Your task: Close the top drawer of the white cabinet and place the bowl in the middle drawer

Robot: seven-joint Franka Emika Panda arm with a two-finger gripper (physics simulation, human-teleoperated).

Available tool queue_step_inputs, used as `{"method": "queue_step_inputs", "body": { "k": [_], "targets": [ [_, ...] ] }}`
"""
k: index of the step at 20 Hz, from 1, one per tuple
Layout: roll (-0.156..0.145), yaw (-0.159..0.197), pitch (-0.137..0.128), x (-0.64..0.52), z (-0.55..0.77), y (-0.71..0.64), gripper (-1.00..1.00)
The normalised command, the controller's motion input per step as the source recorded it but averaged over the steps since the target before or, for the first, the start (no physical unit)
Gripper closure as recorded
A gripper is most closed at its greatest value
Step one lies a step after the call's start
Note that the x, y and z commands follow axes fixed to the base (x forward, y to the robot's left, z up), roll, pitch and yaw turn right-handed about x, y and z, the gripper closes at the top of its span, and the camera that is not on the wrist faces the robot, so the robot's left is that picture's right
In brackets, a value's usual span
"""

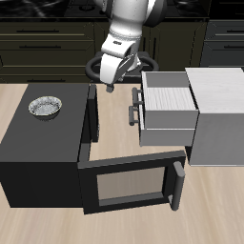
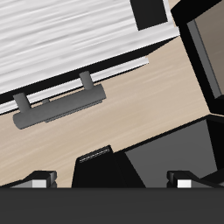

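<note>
**Gripper above drawer handle, bowl on black box**

The gripper (image 1: 112, 88), fingers spread and empty, hangs near the open top drawer (image 1: 168, 95) of the white cabinet (image 1: 221, 114). The bowl (image 1: 45, 106) sits at 9 o'clock, atop the black box (image 1: 38, 143).

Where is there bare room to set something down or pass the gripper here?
Free: the black box's top beside the bowl, and the cabinet's top. Crowded: the table strip between the box, its open door and the open top drawer, where the gripper hovers.
</note>
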Motion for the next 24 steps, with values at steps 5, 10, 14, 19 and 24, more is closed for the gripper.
{"method": "queue_step_inputs", "body": {
  "k": [5,10,14,19,24],
  "targets": [
    [0.000,-0.002,0.010,0.07,-0.17,-0.04,-1.00],
    [-0.010,0.009,0.020,0.02,-0.27,-0.05,-1.00],
    [-0.009,0.000,-0.009,0.06,-0.08,-0.04,-1.00],
    [0.022,-0.014,-0.014,0.09,-0.09,0.14,-1.00],
    [0.037,0.006,-0.028,0.12,-0.08,0.20,-1.00]
  ]
}}
